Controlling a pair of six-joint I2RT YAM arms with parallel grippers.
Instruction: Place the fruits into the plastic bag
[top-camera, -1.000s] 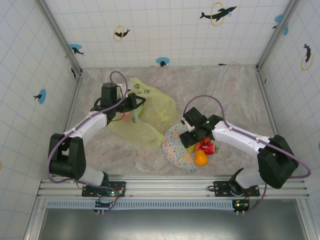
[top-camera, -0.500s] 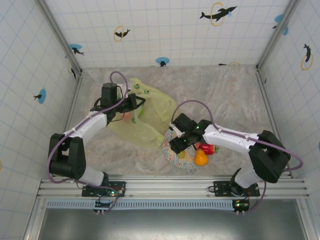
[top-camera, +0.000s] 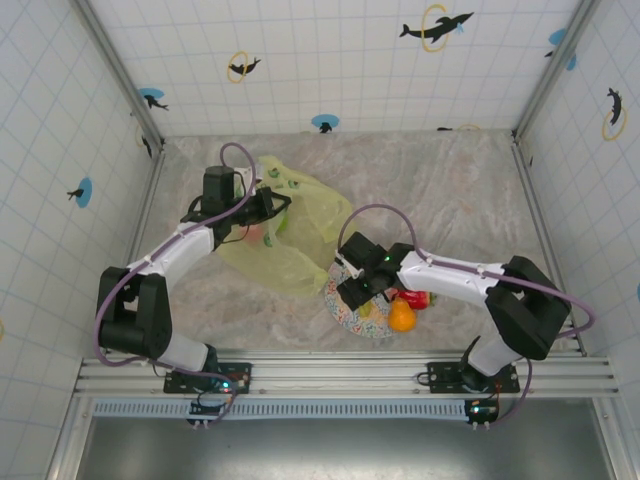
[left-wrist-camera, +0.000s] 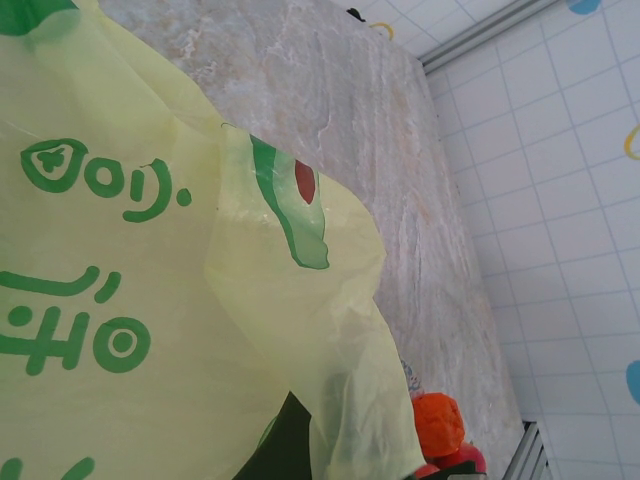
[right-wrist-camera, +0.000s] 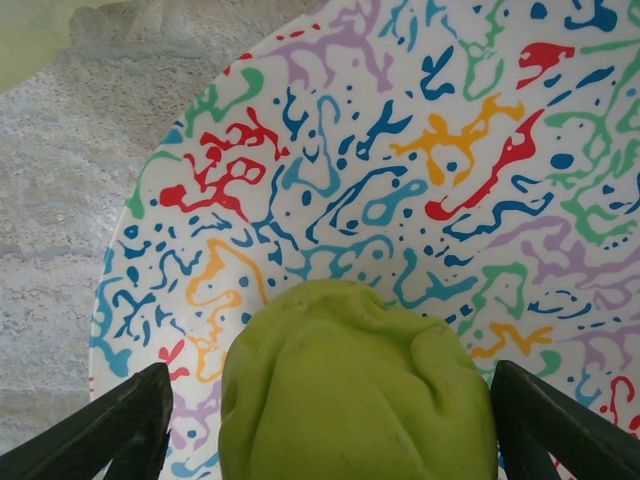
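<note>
Straddling a green fruit (right-wrist-camera: 355, 390), the right hand (right-wrist-camera: 330, 400) gapes wide.

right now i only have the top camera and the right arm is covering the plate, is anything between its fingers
Observer: Yes. On the right wrist camera a green fruit sits on the plate, between the fingers of the right gripper.
Operator: is it gripped yet
Observer: No. The jaws stand open, and there is a gap between the fruit and the finger on one side.
Operator: can the left wrist cam see the fruits
Observer: Mostly it sees the plastic bag close up. One orange fruit peeks past the bag's edge, low on the right.
</note>
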